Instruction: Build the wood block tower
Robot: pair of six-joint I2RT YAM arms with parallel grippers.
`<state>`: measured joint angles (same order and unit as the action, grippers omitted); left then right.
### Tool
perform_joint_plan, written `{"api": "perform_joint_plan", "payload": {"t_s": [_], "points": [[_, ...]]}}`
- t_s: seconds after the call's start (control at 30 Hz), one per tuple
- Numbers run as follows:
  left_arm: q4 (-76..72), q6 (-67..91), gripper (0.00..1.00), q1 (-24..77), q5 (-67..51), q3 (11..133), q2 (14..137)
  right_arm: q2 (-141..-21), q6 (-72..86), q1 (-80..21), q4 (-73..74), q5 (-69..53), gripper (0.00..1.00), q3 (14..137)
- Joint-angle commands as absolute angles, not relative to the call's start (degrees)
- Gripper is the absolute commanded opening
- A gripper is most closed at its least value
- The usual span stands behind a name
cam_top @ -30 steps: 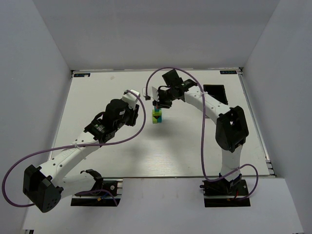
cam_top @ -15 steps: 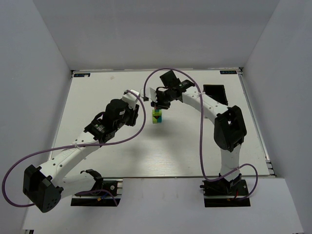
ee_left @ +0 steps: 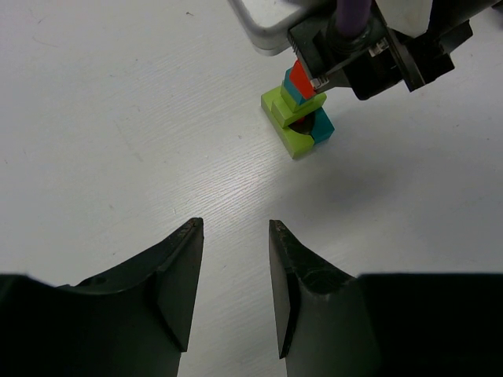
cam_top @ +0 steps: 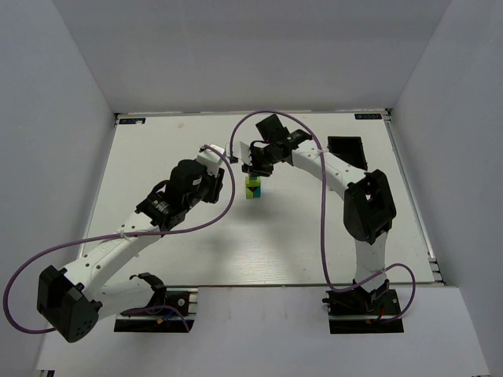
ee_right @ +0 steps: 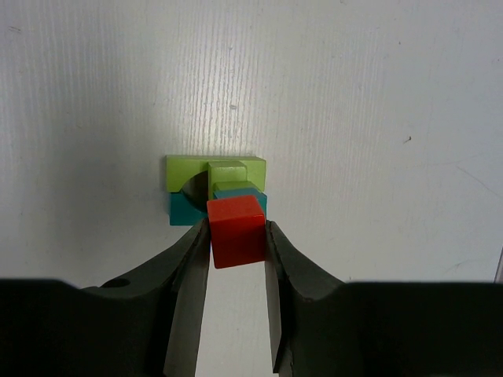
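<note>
Jaws of the right gripper (ee_right: 236, 229) are clamped on the red cube (ee_right: 236, 245) topping the wood block tower (cam_top: 253, 189), mid-surface (cam_top: 141, 157), slightly toward the far edge. Left gripper (ee_left: 233, 236) hovers nearby, jaws apart, holding nothing.

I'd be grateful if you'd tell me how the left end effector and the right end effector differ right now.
The left end effector is open and empty; the right end effector is shut on a red cube. The left one hangs over the table, apart from the wood block tower; the right one is directly above it. Both point down toward the table.
</note>
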<state>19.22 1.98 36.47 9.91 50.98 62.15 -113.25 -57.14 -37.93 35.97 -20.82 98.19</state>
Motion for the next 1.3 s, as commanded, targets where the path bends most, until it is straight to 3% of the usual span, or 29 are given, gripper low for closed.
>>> {"api": "perform_joint_plan", "payload": {"t_s": [0.0,1.27], "points": [[18.8,2.1,0.5,36.1,10.2,50.4,61.5,-113.0,-56.3,-38.1,34.8,-20.7,0.26,100.5],[18.8,2.1,0.5,36.1,10.2,50.4,61.5,-112.8,-56.2,-38.1,34.6,-19.2,0.29,101.1]]}}
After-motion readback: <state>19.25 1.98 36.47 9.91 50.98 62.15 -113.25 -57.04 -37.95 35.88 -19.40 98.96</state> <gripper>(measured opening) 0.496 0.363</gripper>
